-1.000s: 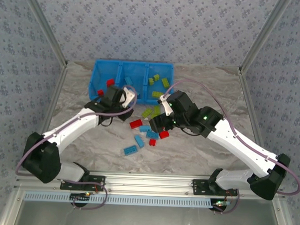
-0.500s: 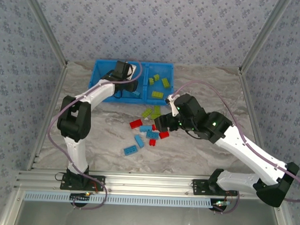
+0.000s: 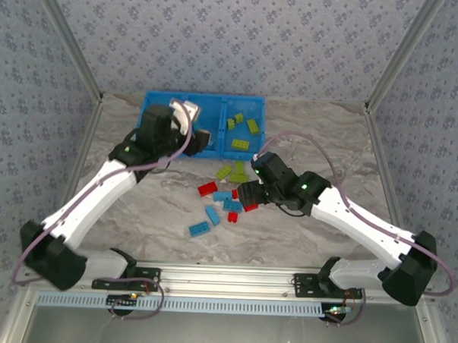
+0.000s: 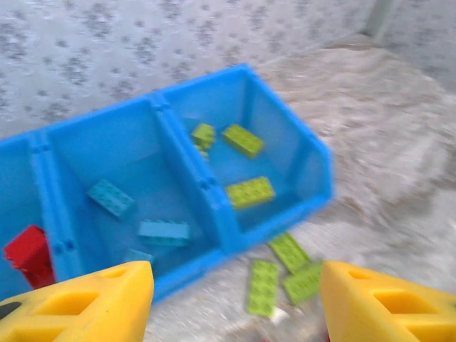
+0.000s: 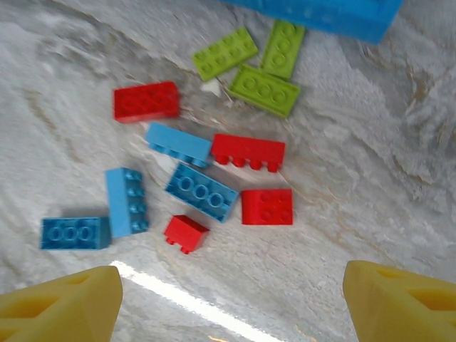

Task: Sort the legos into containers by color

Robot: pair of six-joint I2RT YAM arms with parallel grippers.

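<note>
The bright blue bin [image 3: 150, 101] stands at the back. In the left wrist view its right compartment [image 4: 299, 153] holds yellow-green bricks [image 4: 249, 191]. Its middle compartment holds light-blue bricks [image 4: 164, 229] and its left one a red brick [image 4: 28, 249]. My left gripper [image 3: 202, 140] hangs open and empty at the bin's front edge [image 4: 235, 306]. Loose red bricks [image 5: 145, 101], light-blue bricks [image 5: 201, 191] and three yellow-green bricks [image 5: 263, 90] lie on the table. My right gripper [image 3: 245, 195] hovers open over them [image 5: 231, 299], holding nothing.
The marble table [image 3: 307, 129] is ringed by patterned walls with metal corner posts [image 3: 393, 65]. Three green bricks [image 4: 262, 285] lie just in front of the bin's right compartment. A metal rail [image 3: 224, 278] runs along the near edge.
The left arm swung from the table up over the bin, then drew back to its front edge. The right gripper shifted slightly nearer over the loose bricks.
</note>
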